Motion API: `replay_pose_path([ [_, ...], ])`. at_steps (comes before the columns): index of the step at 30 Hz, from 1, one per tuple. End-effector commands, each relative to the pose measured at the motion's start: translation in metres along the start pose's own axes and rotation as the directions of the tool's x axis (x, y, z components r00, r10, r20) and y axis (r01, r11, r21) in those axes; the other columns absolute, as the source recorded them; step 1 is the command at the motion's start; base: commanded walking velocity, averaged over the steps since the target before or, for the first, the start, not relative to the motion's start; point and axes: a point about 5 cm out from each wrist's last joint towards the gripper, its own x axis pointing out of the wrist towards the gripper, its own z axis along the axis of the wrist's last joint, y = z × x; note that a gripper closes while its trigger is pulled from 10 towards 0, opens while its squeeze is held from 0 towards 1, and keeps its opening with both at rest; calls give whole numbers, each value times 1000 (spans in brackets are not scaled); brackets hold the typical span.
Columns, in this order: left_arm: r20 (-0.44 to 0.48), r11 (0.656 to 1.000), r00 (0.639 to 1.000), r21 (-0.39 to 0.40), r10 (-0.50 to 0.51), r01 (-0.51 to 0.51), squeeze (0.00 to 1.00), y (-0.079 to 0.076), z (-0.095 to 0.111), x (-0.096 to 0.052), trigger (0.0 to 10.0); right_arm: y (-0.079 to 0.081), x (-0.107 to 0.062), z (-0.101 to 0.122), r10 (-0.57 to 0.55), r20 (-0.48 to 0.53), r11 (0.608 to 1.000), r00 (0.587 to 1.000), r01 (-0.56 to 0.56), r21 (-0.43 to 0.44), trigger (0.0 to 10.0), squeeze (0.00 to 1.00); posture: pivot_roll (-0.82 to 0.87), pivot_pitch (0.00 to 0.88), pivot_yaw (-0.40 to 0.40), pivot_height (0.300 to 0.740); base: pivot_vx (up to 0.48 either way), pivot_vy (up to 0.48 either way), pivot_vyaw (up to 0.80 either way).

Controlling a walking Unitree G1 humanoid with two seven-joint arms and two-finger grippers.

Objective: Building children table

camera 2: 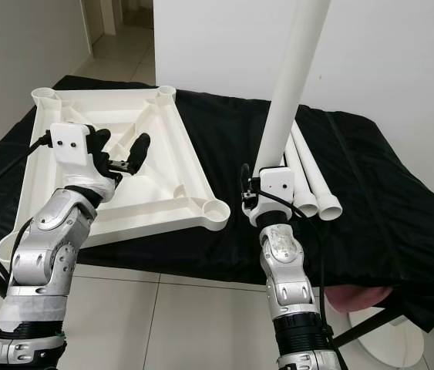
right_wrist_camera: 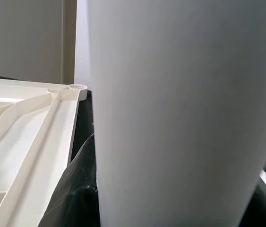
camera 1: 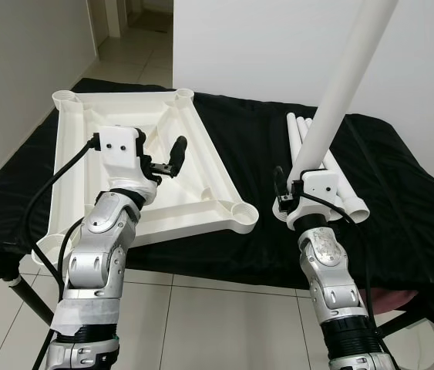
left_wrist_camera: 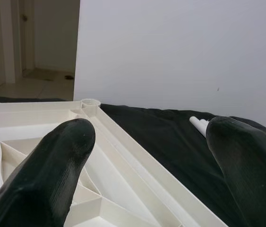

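A white table top (camera 1: pixel 201 142) lies upside down on the black-covered table, with round leg sockets at its corners; the nearest socket (camera 1: pixel 243 213) is at its front left. My left gripper (camera 1: pixel 159 150) hovers open just above the top's ribbed underside, nothing between its fingers (left_wrist_camera: pixel 52 179). My right gripper (camera 1: pixel 297 185) is shut on a long white leg tube (camera 1: pixel 340 85), held upright and leaning slightly right, its lower end just right of the front right socket. In the right wrist view the leg tube (right_wrist_camera: pixel 184 113) stands close, with the table top (right_wrist_camera: pixel 24 123) beside it.
Three more white leg tubes (camera 1: pixel 332 173) lie side by side on the black cloth (camera 1: pixel 409 200) behind my right gripper. A white wall stands close behind the table, with a doorway at the back left. Tiled floor (camera 1: pixel 217 324) lies in front.
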Motion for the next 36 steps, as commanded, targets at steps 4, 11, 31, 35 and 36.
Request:
replay_pose_path([
  [4, 20, 999, 999, 1, 34, -34, 0, 1, 2, 0, 10000, 0, 5, 3, 7, 23, 1000, 1000, -7, -2, 10000, 0, 44, 0, -96, 740, 269, 0, 0],
  [11, 23, 999, 999, 6, 39, -39, 0, 1, 3, 0, 10000, 1, 5, 3, 11, 24, 1000, 1000, -11, -3, 10000, 0, 45, 0, -98, 740, 280, 0, 0],
  [31, 41, 999, 999, -16, 35, -34, 0, -1, 5, -6, 10000, 0, 3, -2, 21, -4, 1000, 1000, -21, -20, 10000, 0, 43, 0, -104, 740, 95, 0, 0],
  [35, 9, 1000, 1000, -8, 7, -7, 0, -4, 1, -5, 10000, -1, 3, -4, 21, -13, 999, 1000, -21, -26, 10000, 0, 43, 0, -104, 740, 0, 0, 0],
  [36, -7, 1000, 1000, 2, -25, 25, 0, -8, 0, -5, 10000, -2, 3, -5, 18, -19, 999, 1000, -19, -31, 10000, 0, 34, 0, -98, 740, 0, 0, 0],
])
